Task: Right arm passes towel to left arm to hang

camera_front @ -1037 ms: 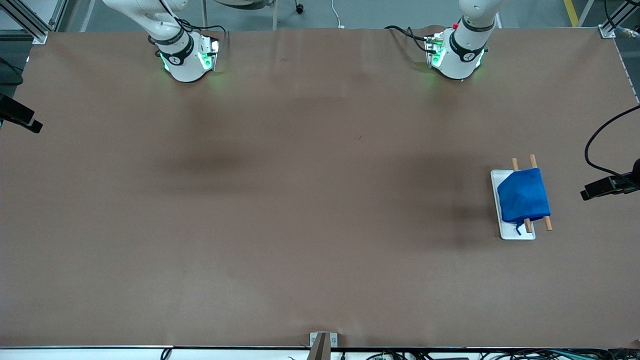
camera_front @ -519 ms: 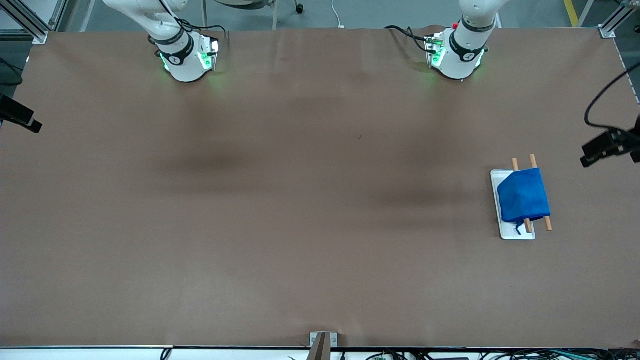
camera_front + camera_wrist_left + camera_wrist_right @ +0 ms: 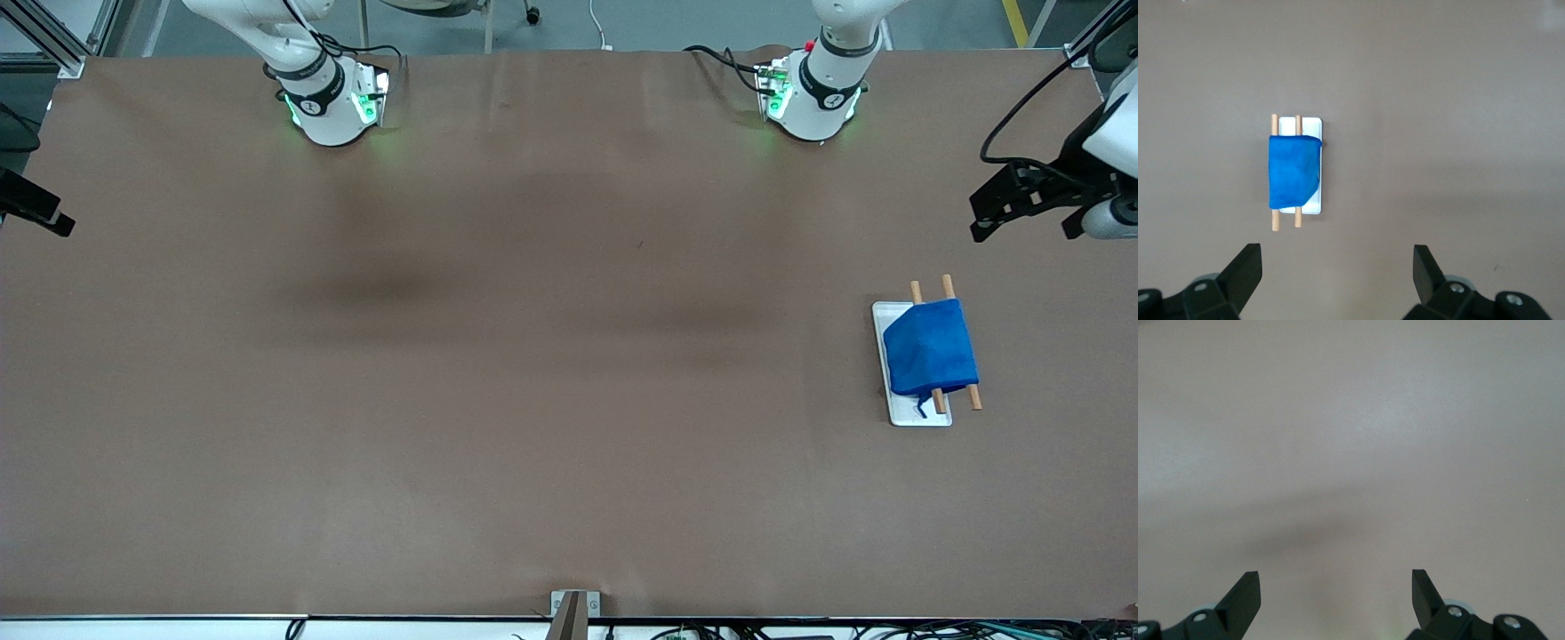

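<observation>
The bright blue towel hangs folded over two wooden rods of a small rack with a white base, near the left arm's end of the table. It also shows in the left wrist view, with the rack's base under it. My left gripper is open and empty, high over the table at that end, apart from the rack; its jaws stand wide. My right gripper is open and empty over bare table. In the front view only a black tip shows at the right arm's end.
The brown table carries nothing but the rack. The two arm bases stand along its edge farthest from the front camera. A small metal bracket sits at the edge nearest that camera.
My left gripper has risen and drawn away from the rack toward the bases' side, and shows more fully now. The towel, the rack and the right arm have not moved.
</observation>
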`<state>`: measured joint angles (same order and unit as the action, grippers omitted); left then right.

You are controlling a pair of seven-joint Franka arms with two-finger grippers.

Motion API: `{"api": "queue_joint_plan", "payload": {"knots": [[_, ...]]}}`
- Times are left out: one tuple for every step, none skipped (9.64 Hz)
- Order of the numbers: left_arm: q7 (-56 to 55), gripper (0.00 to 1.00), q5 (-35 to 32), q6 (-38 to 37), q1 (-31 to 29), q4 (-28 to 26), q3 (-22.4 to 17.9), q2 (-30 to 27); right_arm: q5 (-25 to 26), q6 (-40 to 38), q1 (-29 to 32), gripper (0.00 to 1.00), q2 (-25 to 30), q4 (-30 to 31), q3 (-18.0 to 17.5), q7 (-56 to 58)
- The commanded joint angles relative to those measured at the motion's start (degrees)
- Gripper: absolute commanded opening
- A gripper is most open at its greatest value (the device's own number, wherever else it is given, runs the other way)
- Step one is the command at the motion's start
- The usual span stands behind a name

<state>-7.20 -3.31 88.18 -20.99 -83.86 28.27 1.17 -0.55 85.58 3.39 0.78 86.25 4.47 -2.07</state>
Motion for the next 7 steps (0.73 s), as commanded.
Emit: {"api": "queue_joint_plan", "payload": {"knots": [[-0.27,1.0,1.38,-0.02,9.26,-8.14,-8.73,-5.19,0.37,-0.5,0.22,1.0,-0.17,-0.47,-0.17,-0.83],[-0.53,1.0,1.47,-0.02,14.26,-9.91,-13.37,-6.34,0.37,-0.5,0.3,1.0,-0.17,-0.39,-0.08,-0.83],[-0.53,1.0,2.51,-0.02,17.88,-10.44,-17.33,-6.79,0.37,-0.5,0.22,1.0,-0.17,-0.38,-0.08,-0.83],[-0.1,1.0,2.7,-0.02,18.44,-11.23,-18.16,-7.32,0.37,-0.5,0.22,1.0,-0.17,-0.38,-0.08,-0.83],[0.52,1.0,2.7,-0.11,18.1,-11.15,-18.17,-7.32,0.37,-0.5,0.3,1.0,-0.17,-0.38,-0.08,-0.83],[0.87,1.0,2.61,-0.11,17.83,-10.63,-18.25,-7.24,0.37,-0.5,0.3,1.0,-0.17,-0.38,-0.08,-0.83],[1.22,1.0,2.44,-0.11,17.92,-9.23,-18.34,-6.54,0.37,-0.5,0.3,1.0,-0.17,-0.38,-0.08,-0.83]]}}
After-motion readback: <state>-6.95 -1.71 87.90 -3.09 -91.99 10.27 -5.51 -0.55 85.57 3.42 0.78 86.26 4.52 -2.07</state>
